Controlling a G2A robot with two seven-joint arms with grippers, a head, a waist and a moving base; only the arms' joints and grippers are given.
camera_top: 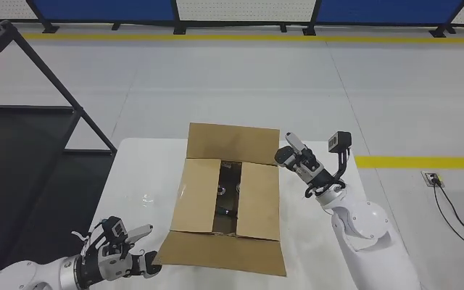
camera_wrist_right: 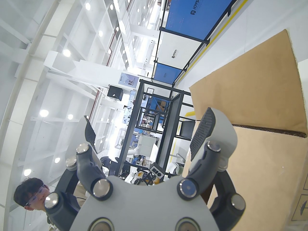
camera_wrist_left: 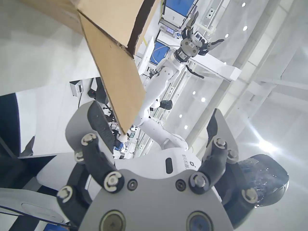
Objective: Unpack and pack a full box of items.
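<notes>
now left gripper [camera_top: 152,250] spread at box [camera_top: 250,203] corner; right gripper [camera_top: 284,146] spread alongside.

The left gripper [camera_top: 148,251] is at the near left, jaws wide apart. The right gripper [camera_top: 284,148], farther right, is spread too.

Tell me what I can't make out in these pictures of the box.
1. Contents: in the top view the cardboard box has its flaps folded over most of the opening. The gap shows only dark shapes, too small to name.
2. Contact: in the top view a flap corner overlaps the left gripper, so touching or apart is unclear.
3. A printed mark on the box side is cut off by the right wrist view's edge.
</notes>
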